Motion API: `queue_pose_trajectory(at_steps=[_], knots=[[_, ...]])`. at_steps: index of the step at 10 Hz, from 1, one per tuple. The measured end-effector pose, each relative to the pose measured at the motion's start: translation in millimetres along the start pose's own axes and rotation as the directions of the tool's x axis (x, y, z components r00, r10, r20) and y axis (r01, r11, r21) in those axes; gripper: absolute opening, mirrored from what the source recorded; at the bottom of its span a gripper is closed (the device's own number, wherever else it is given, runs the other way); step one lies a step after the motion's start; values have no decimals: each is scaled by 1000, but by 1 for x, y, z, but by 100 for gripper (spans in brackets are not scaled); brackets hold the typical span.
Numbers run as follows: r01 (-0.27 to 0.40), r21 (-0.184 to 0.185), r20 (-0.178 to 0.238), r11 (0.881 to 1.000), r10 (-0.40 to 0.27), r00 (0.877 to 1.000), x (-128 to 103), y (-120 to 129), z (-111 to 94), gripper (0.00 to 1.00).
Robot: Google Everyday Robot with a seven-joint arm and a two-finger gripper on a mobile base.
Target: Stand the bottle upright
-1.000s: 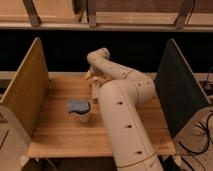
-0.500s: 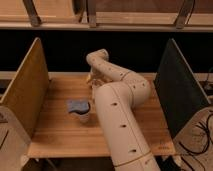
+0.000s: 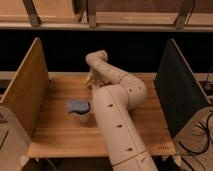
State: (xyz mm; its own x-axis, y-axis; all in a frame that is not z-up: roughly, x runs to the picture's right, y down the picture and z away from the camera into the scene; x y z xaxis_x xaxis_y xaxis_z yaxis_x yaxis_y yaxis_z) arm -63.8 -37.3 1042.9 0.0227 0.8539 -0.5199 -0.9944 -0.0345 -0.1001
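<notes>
My gripper (image 3: 92,81) is at the far middle of the wooden table (image 3: 57,135), low over the surface, at the end of my cream-coloured arm (image 3: 117,125). The arm rises from the front edge, bends at the right and reaches back to the left. The cream-white bottle does not show as a separate thing. It may be hidden by the gripper or the wrist; I cannot tell if it is held.
A white cup with a blue-grey top (image 3: 79,110) stands on the table left of my arm, nearer than the gripper. A wooden side panel (image 3: 25,95) walls the left edge and a dark panel (image 3: 180,92) the right. Shelving runs behind.
The lower part of my arm has shifted slightly to the left. The gripper stays at about the same spot at the far middle of the table. The cup has not moved.
</notes>
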Motion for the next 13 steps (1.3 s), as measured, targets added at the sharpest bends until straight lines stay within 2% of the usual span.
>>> queue_pose_trajectory(at_steps=[5,6,9,13], knots=[[27,-7,22,1000,-27,999,-12,4,1,79],[40,-11,33,999,-39,999,-16,7,1,73],[82,-27,74,996,-80,994,-26,13,1,42],[84,-64,95,994,-78,992,-26,16,3,4]])
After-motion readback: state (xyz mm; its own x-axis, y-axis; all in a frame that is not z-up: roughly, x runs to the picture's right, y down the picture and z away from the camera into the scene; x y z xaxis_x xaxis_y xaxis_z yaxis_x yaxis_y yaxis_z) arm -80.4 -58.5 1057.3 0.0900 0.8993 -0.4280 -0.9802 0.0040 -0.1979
